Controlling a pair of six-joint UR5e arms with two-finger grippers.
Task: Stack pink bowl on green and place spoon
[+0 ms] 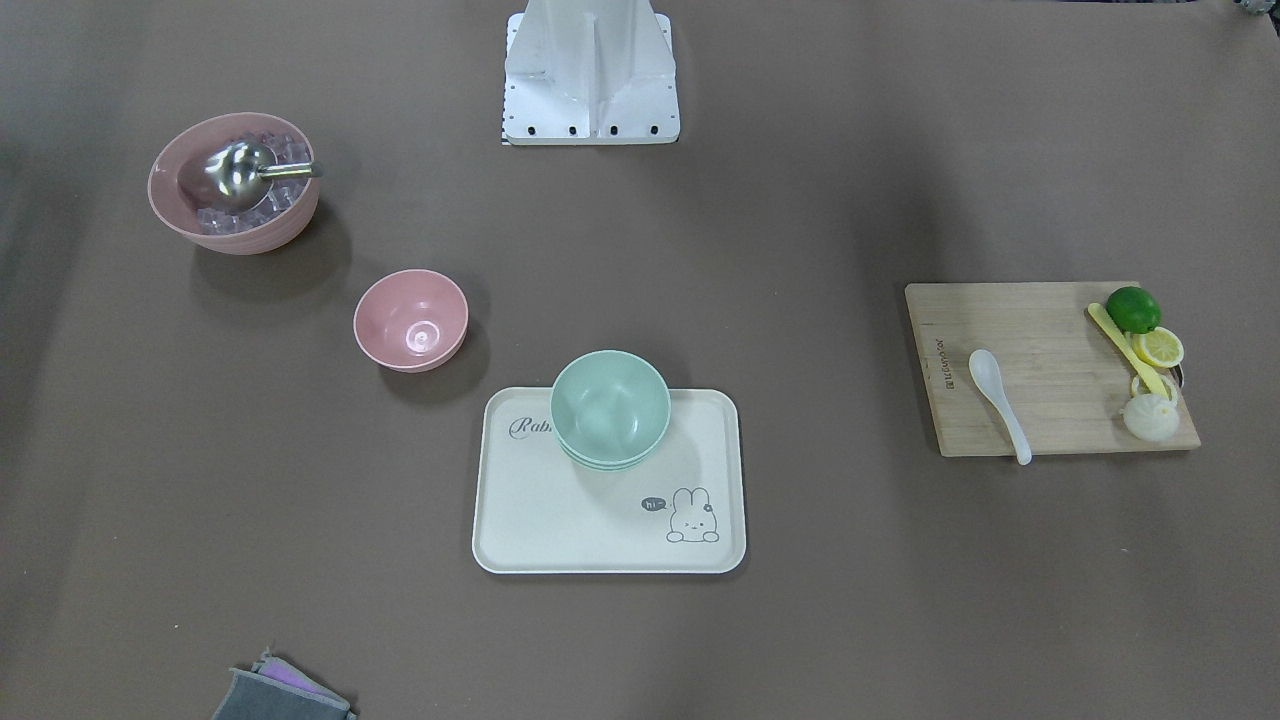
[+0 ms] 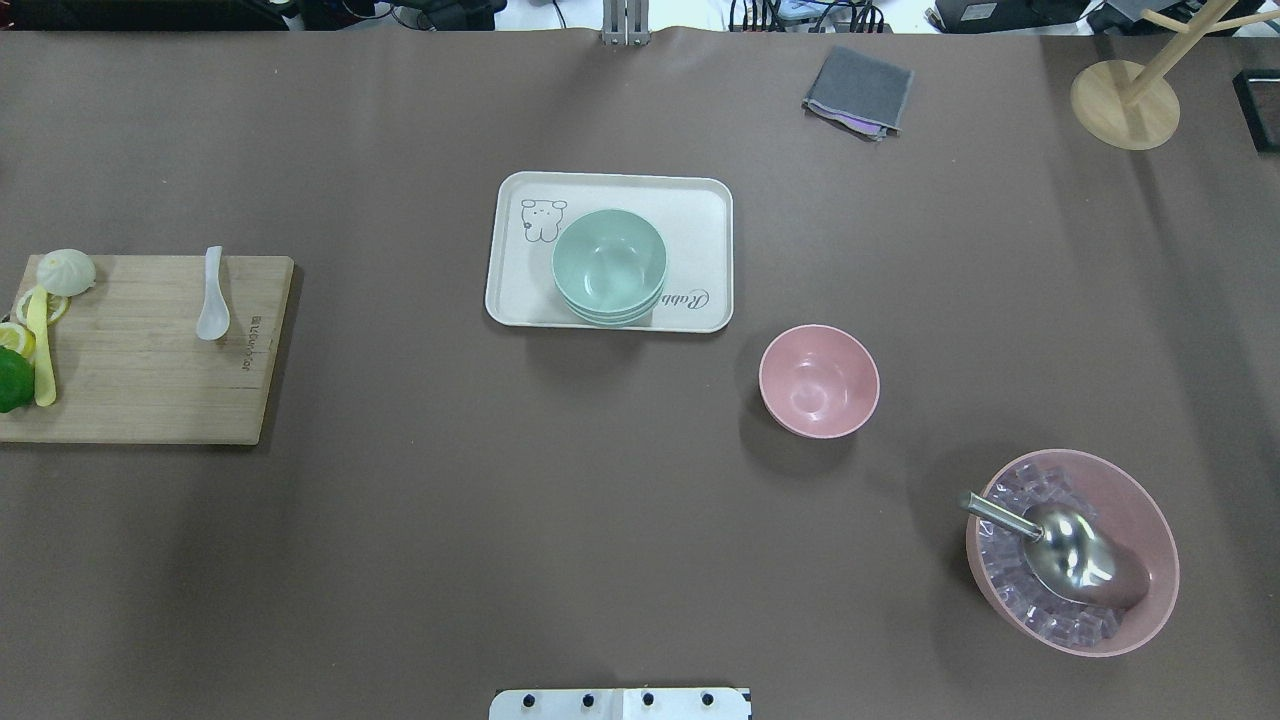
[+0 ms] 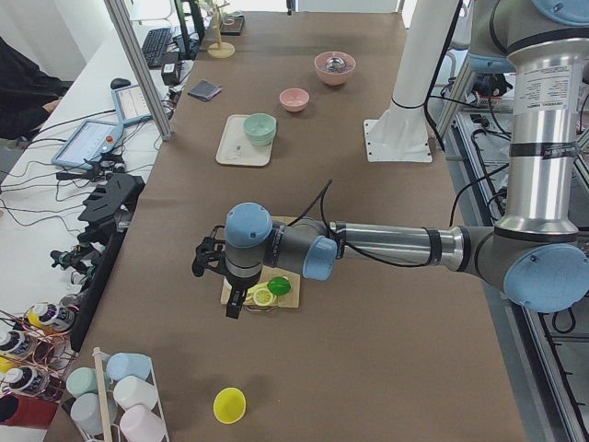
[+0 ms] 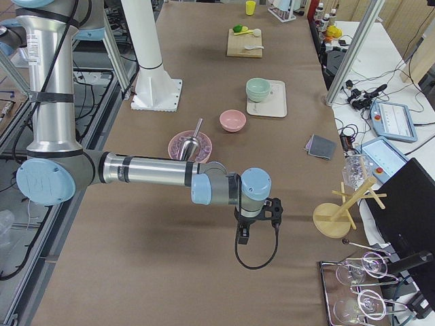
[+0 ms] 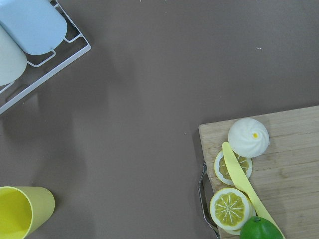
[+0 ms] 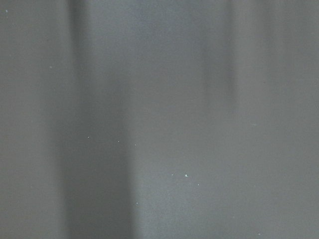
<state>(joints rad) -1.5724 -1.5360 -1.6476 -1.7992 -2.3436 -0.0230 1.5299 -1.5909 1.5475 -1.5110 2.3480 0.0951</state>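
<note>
A small pink bowl (image 1: pixel 410 320) (image 2: pixel 818 380) stands empty on the brown table, to the robot's right of a cream tray (image 2: pixel 700 210). Stacked green bowls (image 1: pixel 610 405) (image 2: pixel 609 262) sit on that tray. A white spoon (image 1: pixel 998 400) (image 2: pixel 212 300) lies on a wooden cutting board (image 2: pixel 130 380) far to the robot's left. My left gripper (image 3: pixel 235 299) hangs over the outer end of the board, seen only in the exterior left view; I cannot tell its state. My right gripper (image 4: pixel 243 234) hangs over bare table far right, seen only in the exterior right view; I cannot tell its state.
A large pink bowl (image 2: pixel 1075 550) with ice cubes and a metal scoop stands near right. Lime, lemon slices, a bun and a yellow knife (image 5: pixel 244 184) lie at the board's end. A yellow cup (image 5: pixel 20 209), a cup rack (image 5: pixel 30 35), a grey cloth (image 2: pixel 858 92) and a wooden stand (image 2: pixel 1125 100) are around.
</note>
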